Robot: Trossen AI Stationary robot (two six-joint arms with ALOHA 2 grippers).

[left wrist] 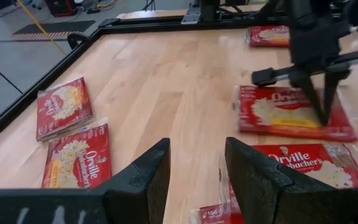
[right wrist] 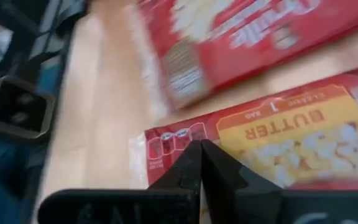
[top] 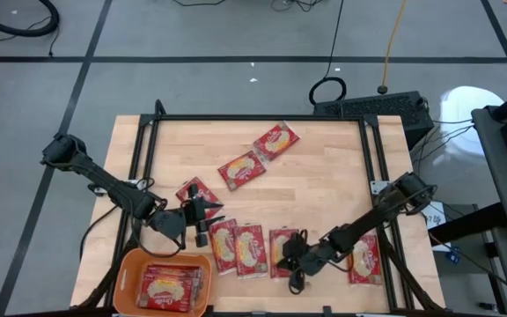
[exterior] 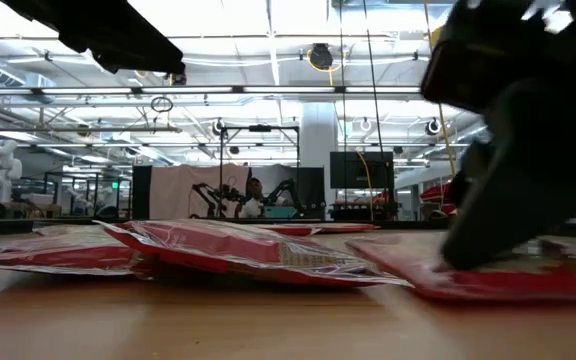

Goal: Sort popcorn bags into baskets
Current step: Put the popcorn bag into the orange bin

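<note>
Several red popcorn bags lie flat on the wooden table: two at the far middle, one by my left gripper, a row near the front, and one at the right. The orange basket at the near left holds more bags. My left gripper hovers open above the table beside the row, with nothing between its fingers. My right gripper is shut, its tips down on the row's rightmost bag. My right gripper touches the bag's printed face close to one short edge with its shut fingertips. It comes slanting down from the table's right side. The bag lies flat on the table.
A black frame runs along the table's edges. The far half of the table has bare wood between the two far bags and the frame. Cables and a dark box lie on the floor beyond the far edge.
</note>
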